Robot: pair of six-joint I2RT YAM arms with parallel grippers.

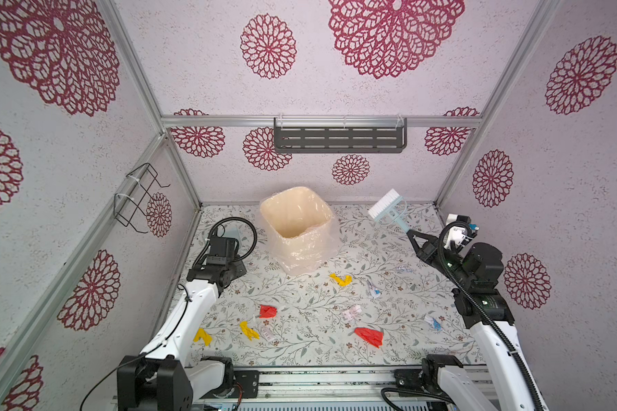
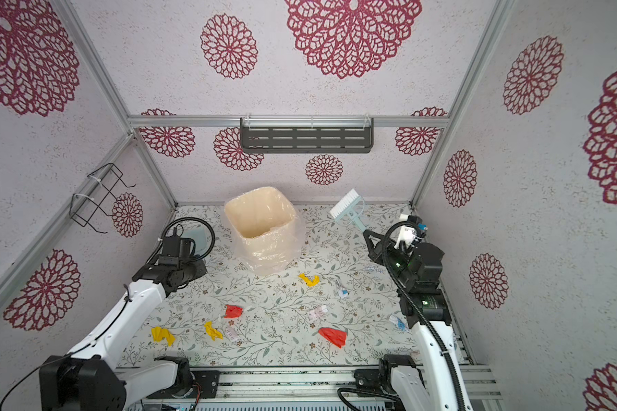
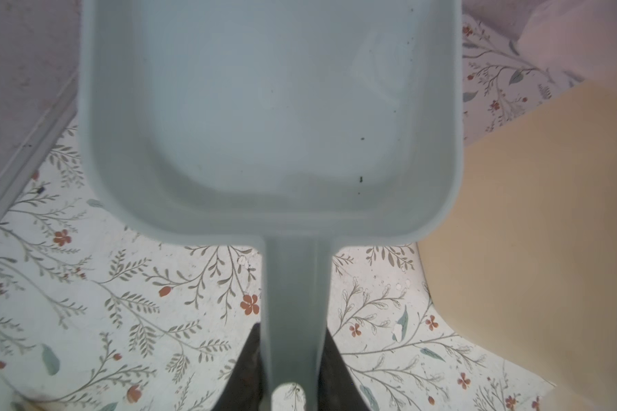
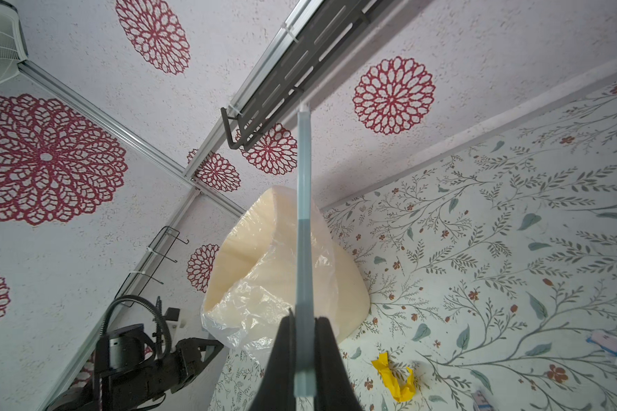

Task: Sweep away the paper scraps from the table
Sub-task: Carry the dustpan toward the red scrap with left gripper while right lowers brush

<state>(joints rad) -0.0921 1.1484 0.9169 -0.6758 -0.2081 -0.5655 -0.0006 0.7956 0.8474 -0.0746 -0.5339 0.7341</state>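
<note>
Two arms are reaching in over the desk (image 1: pixel 300 341), each one gripping a cleaning tool.
The left pincer (image 3: pixel 293 331) is squeezing shut on the handle of the pale dustpan (image 3: pixel 264 106), just beside the lined bin (image 1: pixel 300 256) at the back left; the right pincer (image 4: pixel 305 320) is pressing fully shut on the thin handle of the brush (image 1: pixel 385 208), which is hanging lifted off the desk, right of the bin. The paper scraps (image 1: pixel 268 311), red, yellow and white, are lying scattered on the front half of the desk, between both arms.

Paper scraps (image 1: pixel 369 336) strewn on table (image 1: pixel 300 352)
</note>
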